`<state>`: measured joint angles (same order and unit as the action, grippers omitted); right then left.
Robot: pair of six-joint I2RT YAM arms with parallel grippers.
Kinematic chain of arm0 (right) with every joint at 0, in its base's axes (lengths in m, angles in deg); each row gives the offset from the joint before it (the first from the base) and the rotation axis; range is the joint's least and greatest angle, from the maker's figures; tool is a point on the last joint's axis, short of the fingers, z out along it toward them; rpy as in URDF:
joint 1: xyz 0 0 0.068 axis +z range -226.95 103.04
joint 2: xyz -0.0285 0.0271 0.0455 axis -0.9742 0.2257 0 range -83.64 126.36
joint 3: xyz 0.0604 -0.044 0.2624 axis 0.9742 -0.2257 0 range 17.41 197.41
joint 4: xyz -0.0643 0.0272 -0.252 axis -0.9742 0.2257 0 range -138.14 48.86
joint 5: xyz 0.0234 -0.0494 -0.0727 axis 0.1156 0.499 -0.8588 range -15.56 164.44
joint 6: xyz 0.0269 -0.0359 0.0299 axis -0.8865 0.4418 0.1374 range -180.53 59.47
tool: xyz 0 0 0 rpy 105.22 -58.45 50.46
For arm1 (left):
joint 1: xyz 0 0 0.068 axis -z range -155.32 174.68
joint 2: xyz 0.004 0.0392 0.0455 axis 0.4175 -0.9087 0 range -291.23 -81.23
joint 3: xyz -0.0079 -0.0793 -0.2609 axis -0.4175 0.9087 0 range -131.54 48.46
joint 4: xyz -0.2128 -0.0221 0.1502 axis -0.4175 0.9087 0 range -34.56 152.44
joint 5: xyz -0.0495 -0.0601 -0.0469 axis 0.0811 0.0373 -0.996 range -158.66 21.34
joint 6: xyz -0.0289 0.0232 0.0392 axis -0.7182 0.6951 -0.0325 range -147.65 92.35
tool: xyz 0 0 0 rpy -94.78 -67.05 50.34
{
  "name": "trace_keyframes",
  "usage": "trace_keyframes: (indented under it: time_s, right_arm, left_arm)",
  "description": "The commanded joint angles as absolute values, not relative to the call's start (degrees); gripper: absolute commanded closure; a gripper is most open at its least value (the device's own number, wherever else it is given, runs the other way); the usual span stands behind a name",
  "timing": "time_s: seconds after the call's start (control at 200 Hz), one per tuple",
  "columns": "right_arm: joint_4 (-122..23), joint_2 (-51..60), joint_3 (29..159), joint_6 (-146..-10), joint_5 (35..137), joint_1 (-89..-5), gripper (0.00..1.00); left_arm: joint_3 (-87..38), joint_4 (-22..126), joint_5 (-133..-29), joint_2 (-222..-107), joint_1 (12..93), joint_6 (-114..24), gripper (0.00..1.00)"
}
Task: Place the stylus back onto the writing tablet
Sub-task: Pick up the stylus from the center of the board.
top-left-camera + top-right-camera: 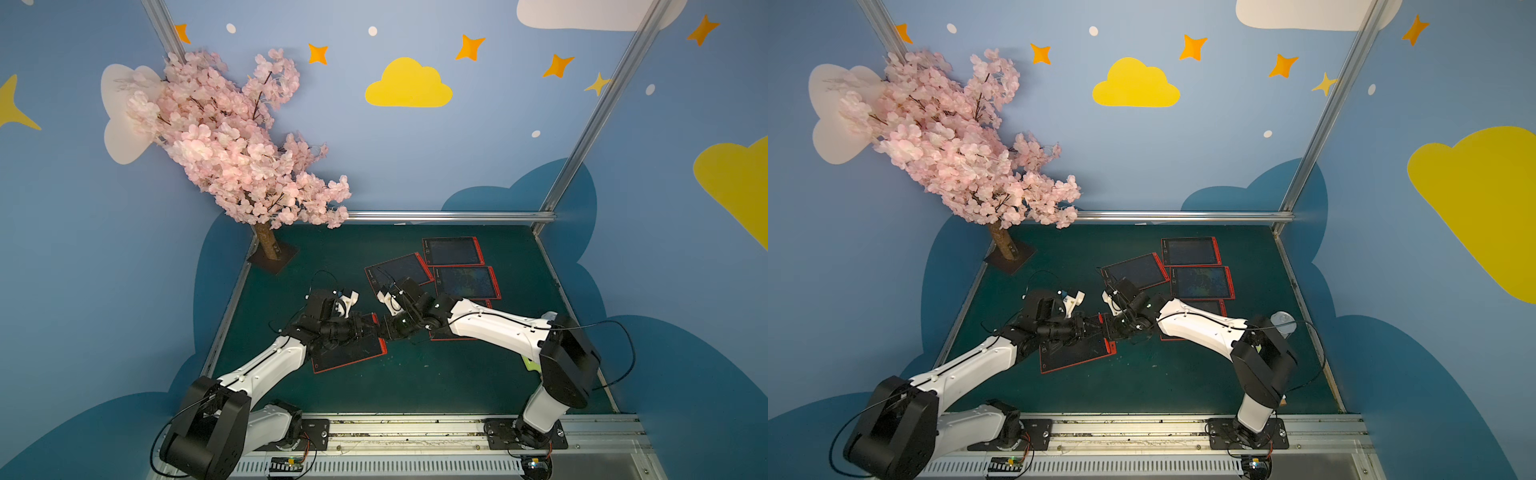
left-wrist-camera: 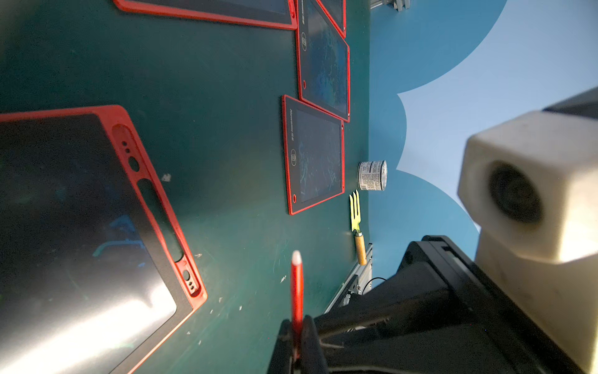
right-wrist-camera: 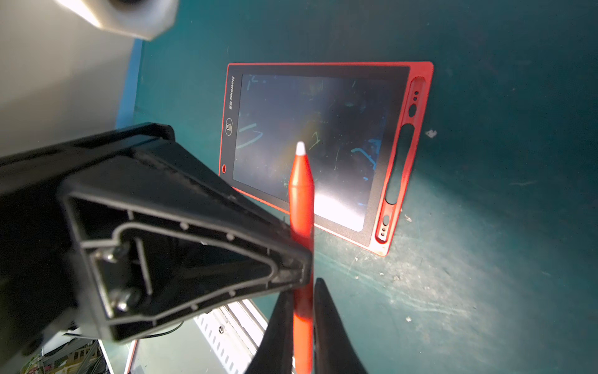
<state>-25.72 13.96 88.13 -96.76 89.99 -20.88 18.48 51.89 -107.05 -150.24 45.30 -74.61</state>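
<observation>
The red stylus (image 2: 297, 285) with its white tip is held in the air above the green mat, and both grippers have hold of it. My left gripper (image 2: 297, 319) is shut on its shaft. My right gripper (image 3: 302, 288) has its two black fingers pressed against the same stylus (image 3: 301, 200) from the opposite side. In both top views the two grippers meet tip to tip (image 1: 384, 328) over the corner of a red-framed writing tablet (image 1: 349, 353). The stylus tip hangs above this tablet (image 3: 310, 145), whose side slot (image 3: 399, 165) is empty.
Several more red tablets (image 1: 453, 251) lie at the back right of the mat, one partly under my right arm. A tin can (image 2: 372, 175) and a yellow garden fork (image 2: 356, 213) sit near the right edge. A pink blossom tree (image 1: 232, 145) stands at the back left.
</observation>
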Motion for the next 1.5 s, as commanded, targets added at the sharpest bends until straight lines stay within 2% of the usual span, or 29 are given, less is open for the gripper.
trace_keyframes:
  time_s: [0.0, 0.085, 0.395, 0.786, 0.986, 1.161, 1.357, 1.497]
  right_arm:
    - [-25.46, 14.89, 89.3, -96.92, 89.43, -21.14, 0.86]
    - [-25.62, 14.87, 89.21, -96.89, 89.47, -21.2, 0.82]
    - [-25.64, 15.15, 89.42, -96.63, 90.09, -21.21, 0.8]
    - [-25.2, 14.97, 89.48, -96.38, 89.32, -21.23, 0.89]
    - [-24.74, 14.99, 89.6, -96.22, 88.98, -21.2, 0.89]
    - [-24.54, 14.97, 89.39, -96.21, 88.69, -21.12, 0.89]
    - [-22.98, 15.36, 89.85, -96.21, 86.87, -20.99, 0.89]
    - [-21.96, 16.66, 91.07, -96.3, 85.8, -20.8, 0.89]
  left_arm:
    - [18.75, 50.26, -108.46, -150.37, 45.01, -75.07, 0.97]
    - [18.74, 50.25, -108.56, -150.32, 44.91, -75.04, 0.97]
    - [18.58, 50.34, -108.7, -150.32, 44.8, -75.04, 0.97]
    - [18.51, 50.76, -108.83, -150.22, 44.79, -74.85, 0.97]
    - [17.85, 53.76, -107.44, -148.76, 44.54, -73.56, 0.8]
    - [16.45, 59.49, -105.88, -146.67, 43.47, -71.18, 0.69]
    - [13.34, 73.72, -102.41, -141.35, 41.91, -63.42, 0.7]
    - [13.87, 76.91, -101.32, -136.49, 41.77, -61.75, 0.68]
